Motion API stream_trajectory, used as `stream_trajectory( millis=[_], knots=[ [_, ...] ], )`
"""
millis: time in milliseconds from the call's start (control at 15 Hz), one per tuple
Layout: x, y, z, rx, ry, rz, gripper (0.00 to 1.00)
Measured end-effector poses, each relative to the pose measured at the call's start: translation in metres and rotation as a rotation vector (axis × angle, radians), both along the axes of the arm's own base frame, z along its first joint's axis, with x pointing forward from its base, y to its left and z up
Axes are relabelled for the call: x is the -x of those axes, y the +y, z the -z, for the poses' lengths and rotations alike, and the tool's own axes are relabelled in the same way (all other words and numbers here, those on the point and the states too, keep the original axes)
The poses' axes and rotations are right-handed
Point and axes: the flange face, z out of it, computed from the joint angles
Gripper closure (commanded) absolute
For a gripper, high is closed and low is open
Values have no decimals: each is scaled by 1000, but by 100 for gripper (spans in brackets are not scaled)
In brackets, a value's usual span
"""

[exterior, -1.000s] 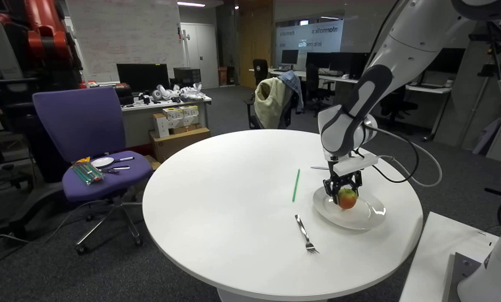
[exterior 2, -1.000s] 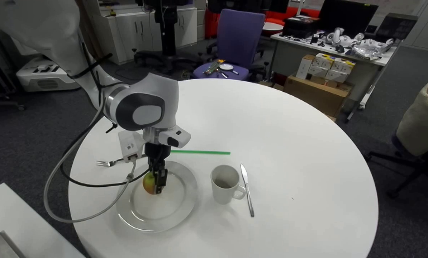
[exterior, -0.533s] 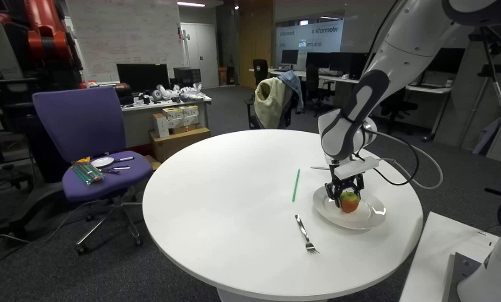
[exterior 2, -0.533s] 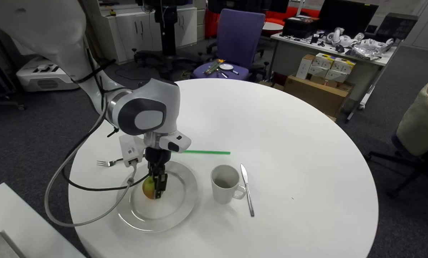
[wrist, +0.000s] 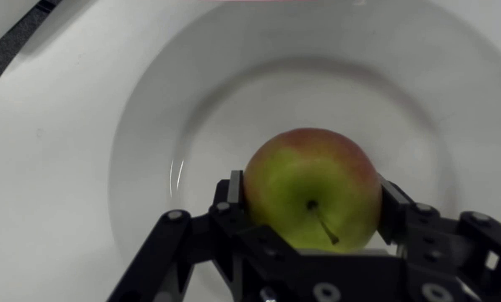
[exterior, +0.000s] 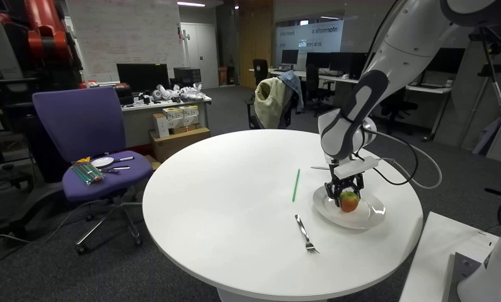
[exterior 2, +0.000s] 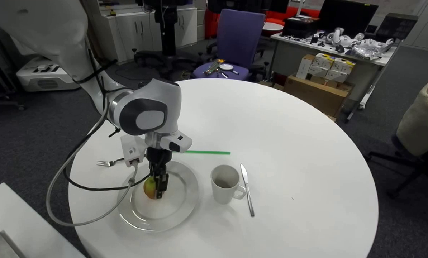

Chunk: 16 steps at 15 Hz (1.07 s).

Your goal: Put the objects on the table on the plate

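Observation:
A red and green apple (exterior: 349, 203) is between the fingers of my gripper (wrist: 312, 186); both fingertips touch its sides in the wrist view. The apple (exterior 2: 149, 189) is low over the white plate (exterior 2: 185, 193), and I cannot tell for certain if it touches it. A fork (exterior: 306, 235) lies on the table beside the plate. A green straw (exterior: 296, 185) lies farther in. A white mug (exterior 2: 224, 188) stands upright by the plate, with a knife (exterior 2: 247, 190) lying beside its handle. The mug is hidden behind the gripper in an exterior view where only the knife's end (exterior: 319, 168) shows.
The round white table (exterior: 217, 201) carries all these things. Cables (exterior 2: 49, 200) hang in a loop from the arm beside the plate. A purple chair (exterior: 82, 126) with a bag and utensils on its seat stands off the table. The robot's base stand (exterior: 439, 243) adjoins the table edge.
My gripper has come down with the apple toward the plate, then stayed almost still over the last half second. The plate has shifted very slightly. The other things have not moved.

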Motion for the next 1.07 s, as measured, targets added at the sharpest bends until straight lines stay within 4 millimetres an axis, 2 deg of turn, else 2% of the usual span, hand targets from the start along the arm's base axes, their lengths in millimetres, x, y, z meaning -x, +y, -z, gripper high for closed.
stream_trajectory(
  millis=[1067],
  knots=[
    [-7,-5,-3,9,-12,8,51]
  ],
)
